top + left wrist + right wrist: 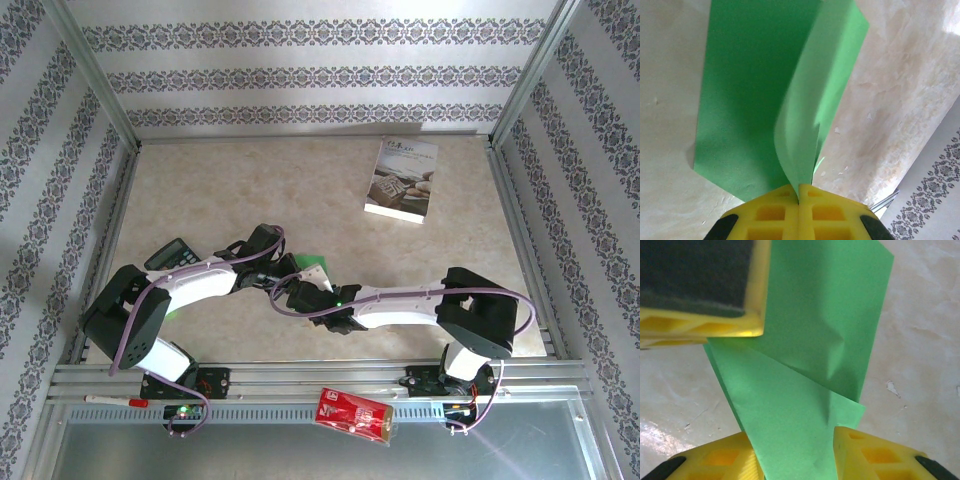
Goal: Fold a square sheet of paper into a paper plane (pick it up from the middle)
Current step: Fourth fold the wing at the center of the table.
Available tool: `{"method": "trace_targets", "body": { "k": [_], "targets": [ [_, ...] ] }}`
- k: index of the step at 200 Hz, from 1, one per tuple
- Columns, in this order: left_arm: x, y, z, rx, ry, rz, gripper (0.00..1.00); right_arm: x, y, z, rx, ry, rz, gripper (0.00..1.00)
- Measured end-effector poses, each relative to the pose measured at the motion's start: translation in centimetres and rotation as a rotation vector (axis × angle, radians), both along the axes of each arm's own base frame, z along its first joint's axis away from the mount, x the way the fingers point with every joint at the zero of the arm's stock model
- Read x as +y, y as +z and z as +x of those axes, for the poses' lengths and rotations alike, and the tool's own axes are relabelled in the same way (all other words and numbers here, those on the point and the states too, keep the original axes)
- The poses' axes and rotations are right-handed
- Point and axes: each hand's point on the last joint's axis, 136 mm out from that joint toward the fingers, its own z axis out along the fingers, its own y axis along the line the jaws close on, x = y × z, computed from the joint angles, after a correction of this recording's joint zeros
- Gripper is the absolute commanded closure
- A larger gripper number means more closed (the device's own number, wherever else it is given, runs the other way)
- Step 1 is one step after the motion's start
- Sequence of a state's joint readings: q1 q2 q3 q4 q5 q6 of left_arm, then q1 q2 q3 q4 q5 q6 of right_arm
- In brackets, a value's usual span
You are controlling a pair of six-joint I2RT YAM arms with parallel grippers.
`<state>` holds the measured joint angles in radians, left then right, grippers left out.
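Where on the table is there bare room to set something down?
The far-left stretch, between the back wall, the booklet and the calculator, is bare. So is the patch between booklet and right arm. Crowded: near centre, where both arms meet over the paper.

Scanning for lettering: the booklet (402,180) has dark print across the top of its white cover, too small for me to read. The red packet (353,414) carries white marks (just blurs from here). Nothing legible.
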<state>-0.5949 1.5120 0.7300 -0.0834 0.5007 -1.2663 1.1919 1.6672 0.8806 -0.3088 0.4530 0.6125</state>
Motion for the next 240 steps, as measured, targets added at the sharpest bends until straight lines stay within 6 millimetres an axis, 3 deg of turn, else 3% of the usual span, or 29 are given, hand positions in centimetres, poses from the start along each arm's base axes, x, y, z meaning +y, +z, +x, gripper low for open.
{"method": "trace_targets", "body": {
  "k": [129, 240],
  "targets": [
    [-0.12, -0.38, -0.25, 0.018, -0.009, -0.003, 1.00, -0.14, -0.12, 0.02, -0.003, -0.013, -0.015, 0.74],
    [-0.14, -0.58, -0.33, 0.026, -0.011, -0.002, 1.00, -0.25, -0.20, -0.20, 0.004, -0.029, -0.011, 0.69]
  ]
}}
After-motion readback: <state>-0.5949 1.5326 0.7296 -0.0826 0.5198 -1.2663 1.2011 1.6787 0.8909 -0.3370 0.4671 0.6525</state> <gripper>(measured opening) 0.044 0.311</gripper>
